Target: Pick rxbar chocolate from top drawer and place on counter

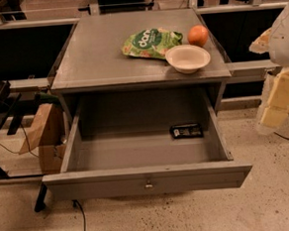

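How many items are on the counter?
3: green bag, orange right of it, white bowl in front of the orange. Gripper hangs right of the drawer.

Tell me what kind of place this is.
Probably a lab or office workspace, not a home: speckled hard floor with a loose cable, metal rails behind, and a grey cabinet's top drawer pulled open. The gripper hangs at the right edge.
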Available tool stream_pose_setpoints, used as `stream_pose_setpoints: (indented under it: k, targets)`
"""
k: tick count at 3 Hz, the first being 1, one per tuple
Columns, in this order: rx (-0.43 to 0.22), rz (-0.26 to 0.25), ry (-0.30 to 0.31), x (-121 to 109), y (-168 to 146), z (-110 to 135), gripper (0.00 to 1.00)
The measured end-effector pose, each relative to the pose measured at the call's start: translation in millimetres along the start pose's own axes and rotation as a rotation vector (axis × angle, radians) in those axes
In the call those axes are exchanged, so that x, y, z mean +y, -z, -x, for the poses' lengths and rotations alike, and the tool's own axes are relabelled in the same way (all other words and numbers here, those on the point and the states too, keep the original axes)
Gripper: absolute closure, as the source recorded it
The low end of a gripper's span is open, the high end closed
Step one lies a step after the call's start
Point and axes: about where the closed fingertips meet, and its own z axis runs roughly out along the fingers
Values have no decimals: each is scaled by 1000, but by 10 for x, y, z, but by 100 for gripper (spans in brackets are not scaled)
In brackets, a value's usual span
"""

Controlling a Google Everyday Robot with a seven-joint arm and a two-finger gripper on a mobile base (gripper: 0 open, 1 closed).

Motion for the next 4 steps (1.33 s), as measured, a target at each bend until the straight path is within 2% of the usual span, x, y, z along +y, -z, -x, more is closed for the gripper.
stream_pose_setpoints:
  k: [1,2,3,4]
  targets:
    - [0,0,0,0,-2,0,0]
    - [-6,-1,4,-34,-329,58,0]
    - [-41,30,-56,-58,-1306,154,0]
    - [-76,-10,-151,-281,-2006,313,0]
